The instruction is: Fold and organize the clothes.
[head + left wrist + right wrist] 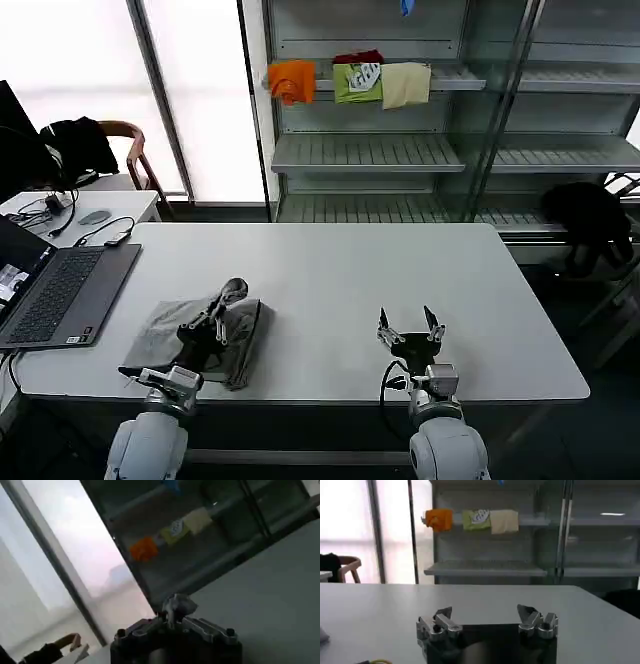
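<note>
Left claw (228, 296): we see its fingers pressed together on a bunched tuft of the grey shirt (195, 340), lifted well above the rest of the cloth; the left wrist view shows the same pale tuft pinched at the fingertips (176, 606).
Grey shirt: it lies folded on the white table (340, 280), spread under and behind the left claw, toward the robot's body.
Right claw (410, 325): we see it spread wide, holding nothing and touching nothing, hovering well above bare tabletop; the right wrist view shows both fingers (440, 622) well apart.
Between the claws: open table, the shirt well apart from the right claw.
Laptop (55, 290): to the outer side of the left claw, near the shirt's edge.
Shelf garments (350, 80): orange, green and beige, far beyond both claws.
</note>
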### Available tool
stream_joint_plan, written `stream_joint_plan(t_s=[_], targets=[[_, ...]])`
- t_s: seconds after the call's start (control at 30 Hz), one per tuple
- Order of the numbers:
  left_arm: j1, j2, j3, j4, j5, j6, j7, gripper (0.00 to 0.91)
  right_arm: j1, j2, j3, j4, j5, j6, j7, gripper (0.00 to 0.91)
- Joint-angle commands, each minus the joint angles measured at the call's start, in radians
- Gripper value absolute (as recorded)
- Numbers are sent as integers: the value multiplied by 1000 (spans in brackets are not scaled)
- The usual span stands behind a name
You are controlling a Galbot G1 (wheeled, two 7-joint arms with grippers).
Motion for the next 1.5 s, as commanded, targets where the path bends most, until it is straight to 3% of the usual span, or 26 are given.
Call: stream_joint_plan(t_s=[0.03,0.1,0.13,0.77,0.87,0.93,1.0,1.1,1.17,1.27,1.3,1.43,1.5], targets=[[31,-34,75,14,45,-5,5,20,12,-5,2,-7,6,-11,12,907],[38,-42,82,25,48,-7,3,30,14,-2,-1,-11,12,-15,13,907],[42,-47,86,30,48,-6,1,907,15,0,-3,-15,11,-15,13,907],[56,-97,155,114,51,13,-9,907,-2,-4,-1,-14,6,-12,4,907],[56,-108,152,102,-29,-4,-12,907,-6,-3,-2,-9,6,-12,0,907],[57,-102,133,47,-188,6,-9,907,-6,-3,-3,-4,7,-15,-3,907],[51,-76,64,-35,-389,44,6,907,-5,-4,-2,4,8,-22,-6,907],[16,-9,-89,-134,-745,183,-37,907,-5,-8,2,14,11,-25,-7,907],[-6,37,-202,-127,-864,226,-53,907,-8,-10,5,18,12,-26,-8,907],[-20,122,-371,-36,-884,244,-44,907,-13,-12,11,17,16,-24,-10,907],[-10,192,-408,35,-898,252,-34,907,-14,-12,13,15,17,-24,-10,907],[-4,279,-446,154,-912,251,-27,907,-14,-12,11,4,16,-24,-10,907],[-2,286,-430,184,-911,247,-26,907,-9,-7,5,-5,13,-24,-8,907]])
